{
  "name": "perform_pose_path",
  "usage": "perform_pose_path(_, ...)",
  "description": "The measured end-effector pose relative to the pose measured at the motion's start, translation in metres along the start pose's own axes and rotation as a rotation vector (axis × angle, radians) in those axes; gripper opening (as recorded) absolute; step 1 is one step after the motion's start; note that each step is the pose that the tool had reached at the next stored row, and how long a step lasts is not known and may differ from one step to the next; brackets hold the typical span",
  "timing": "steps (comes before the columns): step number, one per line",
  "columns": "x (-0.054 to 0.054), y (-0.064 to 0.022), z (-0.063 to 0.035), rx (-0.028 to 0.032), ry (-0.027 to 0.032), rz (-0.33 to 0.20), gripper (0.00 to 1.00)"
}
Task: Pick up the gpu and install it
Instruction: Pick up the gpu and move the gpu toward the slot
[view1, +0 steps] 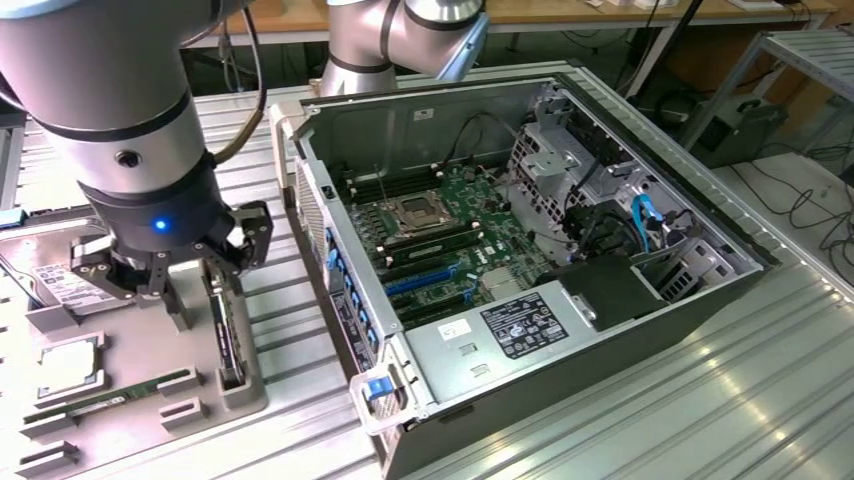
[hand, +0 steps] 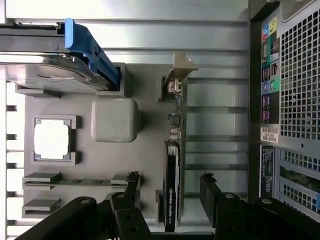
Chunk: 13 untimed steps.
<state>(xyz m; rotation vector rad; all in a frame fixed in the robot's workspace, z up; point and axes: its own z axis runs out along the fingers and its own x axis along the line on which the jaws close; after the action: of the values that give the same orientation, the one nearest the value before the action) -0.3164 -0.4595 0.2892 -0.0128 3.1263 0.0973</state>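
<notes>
Gpu (view1: 230, 345) aside for a moment, the largest thing here is the open computer case (view1: 387, 120), lying on the ribbed metal worktop (view1: 667, 400) at the exterior view's right with its motherboard (view1: 454, 230) exposed. Just left of it sits a grey holder tray (view1: 134, 410) carrying a hard drive (view1: 54, 285) at the far end, then a processor chip (view1: 67, 365) and a memory stick (view1: 114, 395) nearer.

The gpu (hand: 171, 192) stands on its thin edge in a slot along the tray's right side, next to the case, with its silver bracket (hand: 181, 65) toward the hard-drive end. The gripper (view1: 200, 300) hangs over it spread wide, one finger on each side of the card, holding nothing (no contact is visible).

It looks light and stiff but fragile. The flat faces at the black cooler block seem the safest hold, keeping off the bare board and small parts.
</notes>
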Motion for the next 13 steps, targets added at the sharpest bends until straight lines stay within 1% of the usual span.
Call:
perform_pose_path(11,0.0,-0.0016,0.0206,0.0,0.0001,0.0,0.6)
perform_pose_path(13,0.0,-0.0017,0.0224,0.0,0.0001,0.0,0.6)
